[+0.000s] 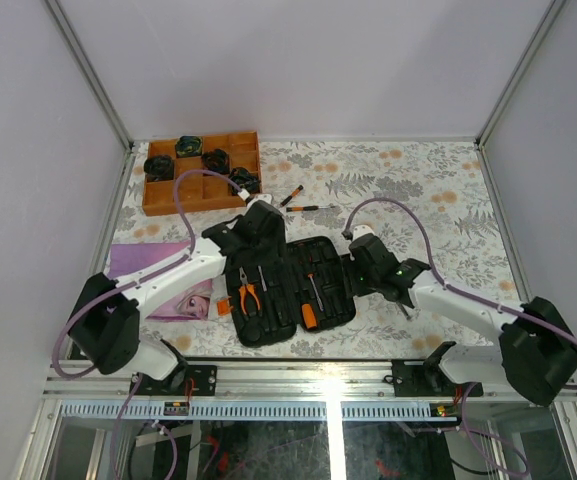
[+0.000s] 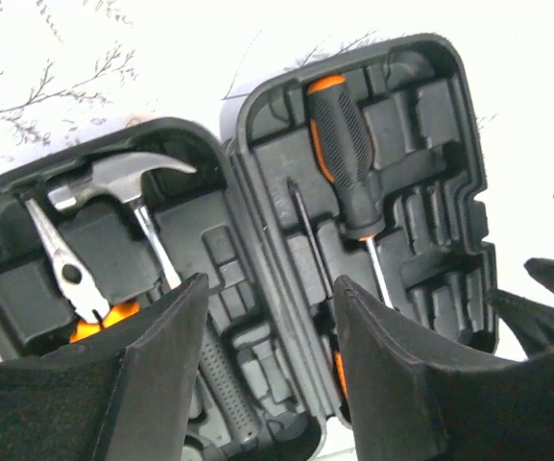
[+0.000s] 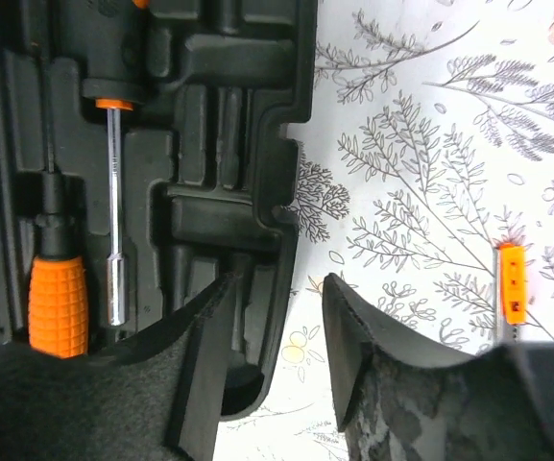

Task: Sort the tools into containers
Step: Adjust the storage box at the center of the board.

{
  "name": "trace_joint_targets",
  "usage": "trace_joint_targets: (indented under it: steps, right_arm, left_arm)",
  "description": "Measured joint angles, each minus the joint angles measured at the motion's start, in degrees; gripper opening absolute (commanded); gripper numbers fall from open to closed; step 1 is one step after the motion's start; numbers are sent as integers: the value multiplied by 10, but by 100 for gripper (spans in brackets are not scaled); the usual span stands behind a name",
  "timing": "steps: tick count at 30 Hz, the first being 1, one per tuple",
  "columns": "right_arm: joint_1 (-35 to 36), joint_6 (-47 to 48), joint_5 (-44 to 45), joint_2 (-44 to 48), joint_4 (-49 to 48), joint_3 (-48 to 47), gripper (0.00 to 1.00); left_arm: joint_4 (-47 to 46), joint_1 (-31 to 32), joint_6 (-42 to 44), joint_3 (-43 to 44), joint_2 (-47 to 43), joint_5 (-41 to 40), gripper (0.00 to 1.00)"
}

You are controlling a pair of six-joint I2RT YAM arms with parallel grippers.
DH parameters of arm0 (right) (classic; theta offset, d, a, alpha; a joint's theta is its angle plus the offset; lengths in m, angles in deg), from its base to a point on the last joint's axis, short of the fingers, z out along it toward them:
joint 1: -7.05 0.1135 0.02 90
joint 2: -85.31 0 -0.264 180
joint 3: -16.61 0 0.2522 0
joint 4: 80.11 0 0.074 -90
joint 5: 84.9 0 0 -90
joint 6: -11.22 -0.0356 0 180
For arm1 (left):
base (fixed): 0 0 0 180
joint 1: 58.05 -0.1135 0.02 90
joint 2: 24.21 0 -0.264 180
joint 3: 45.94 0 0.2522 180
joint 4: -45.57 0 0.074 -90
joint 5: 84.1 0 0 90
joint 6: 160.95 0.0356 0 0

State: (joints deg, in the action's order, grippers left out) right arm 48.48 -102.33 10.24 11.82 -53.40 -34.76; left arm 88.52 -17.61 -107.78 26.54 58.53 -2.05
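**On tabletop: sort part-done, 3 tools left out**

From top view: shows tool case lying open mid-tabletop, w/ pliers, hammer & orange-handled driver already in slots. Leaves short loose driver & long loose driver just beyond case's far edge, near wooden tray. Puts left hand over case's far-left corner, right hand at its right end.

From left wrist: confirms hammer & pliers side by side in one half, big black-&-orange driver in the other; leaves many moulded slots bare. Shows left hand released, nothing betw. fingers, hovering above case.

From right wrist: shows right hand released & empty too, one finger over case rim, other over bare tabletop. Picks out orange-handled driver & slim steel-shaft driver seated alongside. Catches orange-tipped tool out on tabletop, well apart from case; a third loose tool, not one of the loose pair.

Est.: about halfway or past. Remaining: fetch all three loose tools, seat each, maybe shut case. Can't tell re tools out of frame.
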Motion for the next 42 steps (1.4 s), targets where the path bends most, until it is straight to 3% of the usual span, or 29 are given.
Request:
trace_joint_targets:
  steps: [8,16,28,42]
  right_arm:
    - [0,-13,14,97,32,-9,51]
    - [0,-67,-3,137,30,9,48]
    - [0,-119,-18,142,26,35,45]
    - [0,-137,-31,129,16,42,36]
  left_arm:
    - [-16,0,-32,47,59,0,52]
    - [-17,12,-70,96,125,-9,46]
    - [-10,35,-105,141,214,-43,42]
    - [-12,35,-109,147,245,-49,40]
